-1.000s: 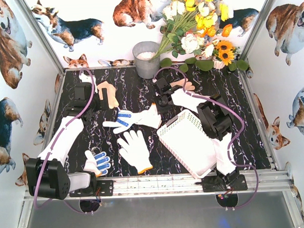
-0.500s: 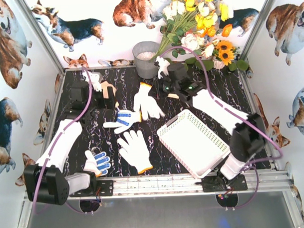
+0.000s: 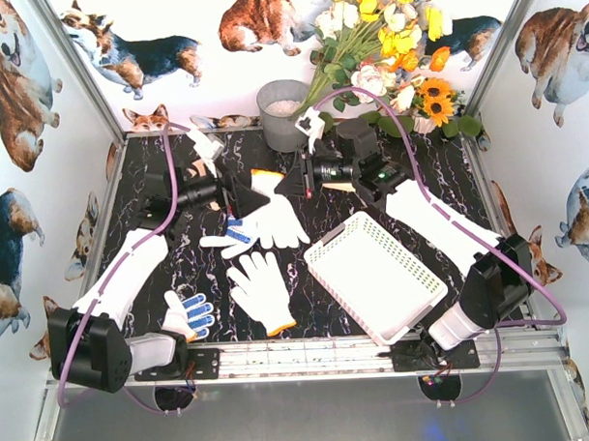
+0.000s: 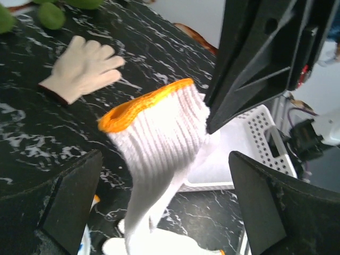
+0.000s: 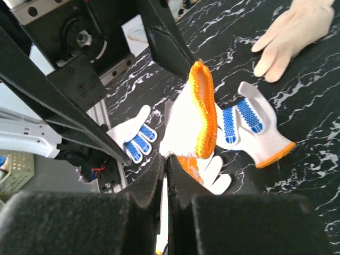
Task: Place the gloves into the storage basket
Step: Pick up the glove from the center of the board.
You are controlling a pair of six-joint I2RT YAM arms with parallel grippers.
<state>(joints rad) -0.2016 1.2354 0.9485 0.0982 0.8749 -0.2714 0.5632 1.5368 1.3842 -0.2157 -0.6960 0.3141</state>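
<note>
My right gripper (image 3: 305, 174) is shut on a white glove with an orange cuff (image 3: 271, 215) and holds it up by the cuff at the back middle; the pinch shows in the right wrist view (image 5: 166, 164). My left gripper (image 3: 243, 195) is open, with its fingers on either side of the hanging glove (image 4: 159, 143). Below it lies a blue-dotted glove (image 3: 232, 232). Another white glove (image 3: 261, 291) and a second blue-dotted glove (image 3: 189, 314) lie nearer the front. The white storage basket (image 3: 374, 272) lies tilted at the right with no glove in it.
A grey metal bucket (image 3: 283, 114) and a bunch of flowers (image 3: 385, 53) stand at the back. A cream glove (image 4: 82, 69) lies on the table beyond the held one, and another (image 5: 295, 32) shows in the right wrist view. Metal rails frame the black marbled table.
My right arm rose from beside the basket and lifted the orange-cuffed glove. My left gripper turned right and now straddles that glove.
</note>
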